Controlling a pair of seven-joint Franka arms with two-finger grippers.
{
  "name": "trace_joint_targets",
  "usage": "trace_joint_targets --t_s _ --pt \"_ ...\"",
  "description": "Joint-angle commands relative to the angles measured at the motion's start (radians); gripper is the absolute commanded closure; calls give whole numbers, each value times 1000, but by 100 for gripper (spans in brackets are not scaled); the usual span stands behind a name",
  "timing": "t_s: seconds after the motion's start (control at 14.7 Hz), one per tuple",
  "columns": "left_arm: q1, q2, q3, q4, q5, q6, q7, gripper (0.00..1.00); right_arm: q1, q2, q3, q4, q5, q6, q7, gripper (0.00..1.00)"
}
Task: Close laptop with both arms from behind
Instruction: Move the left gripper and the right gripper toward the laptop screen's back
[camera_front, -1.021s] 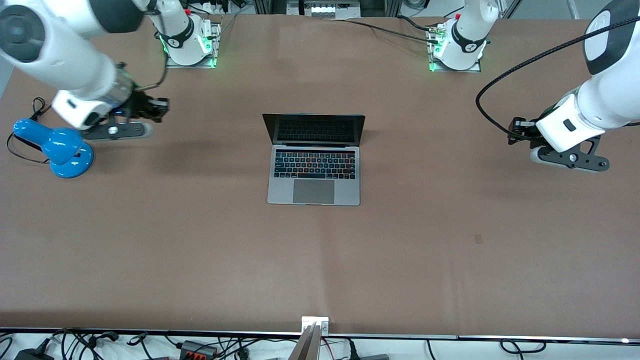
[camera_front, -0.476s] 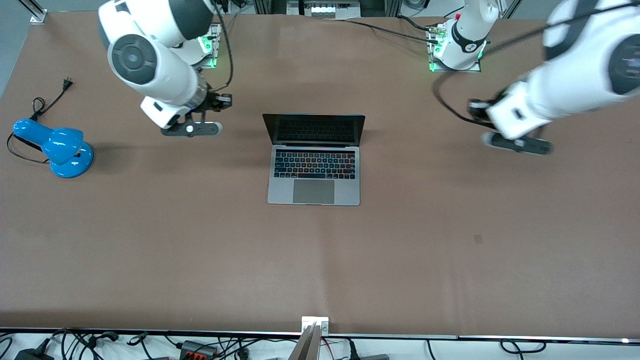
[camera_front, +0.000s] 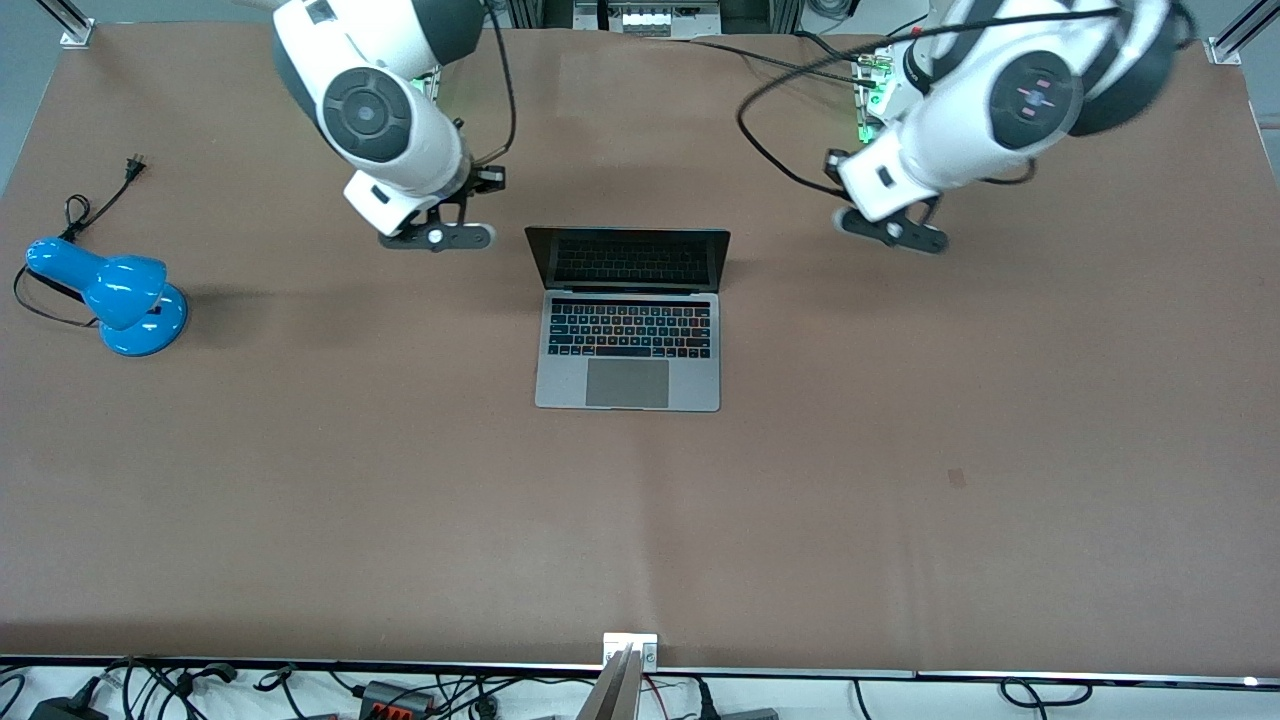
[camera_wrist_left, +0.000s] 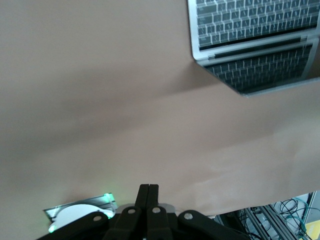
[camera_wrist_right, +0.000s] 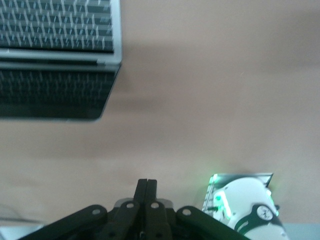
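Laptop (camera_front: 628, 330), slim silver-grey with black keys, grey trackpad and dark screen, sits open mid-worktop (camera_front: 900, 500), lid upright. Right hand (camera_front: 436, 238) hangs over the worktop beside the lid toward its own arm's end, fingers pressed together, empty. Left hand (camera_front: 890, 229) likewise, shut and empty.

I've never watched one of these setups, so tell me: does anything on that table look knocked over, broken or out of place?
Nothing looks damaged or spilled. The laptop sits open and square mid-table. The only stray is a blue lamp standing unplugged at the right arm's end, its cord loose on the table.
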Motion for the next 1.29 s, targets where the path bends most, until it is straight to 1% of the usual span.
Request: trace_joint_targets --t_s 0.0,0.14,0.27,0.41,0.54,0.75,0.82,1.02,1.16,1.23 --pt "13 -61 -46 -125 -57 122 10 99 50 21 -11 -1 47 -10 24 100" --pt "15 -54 -92 -151 -104 232 10 99 61 43 -9 -1 50 22 24 100" --pt "9 -25 -112 -162 -151 353 10 99 83 58 -9 -2 50 48 22 100" --pt "6 29 -147 -165 -151 427 12 99 96 76 -9 -4 59 81 22 100" --pt "9 52 -184 -208 -151 528 12 99 103 102 -9 -2 87 109 21 100" --pt "3 109 -196 -226 -151 611 9 99 115 129 -9 1 88 146 22 100" --pt "1 115 -227 -246 -152 662 1 99 115 132 -9 1 87 148 21 100" --pt "0 121 -236 -249 -164 688 -5 99 109 136 -12 -1 87 134 20 100" --pt "-1 153 -273 -251 -197 743 -5 99 106 135 -14 -1 85 105 19 100" --pt "-1 160 -278 -251 -197 751 -7 99 101 133 -17 -1 85 103 19 100"
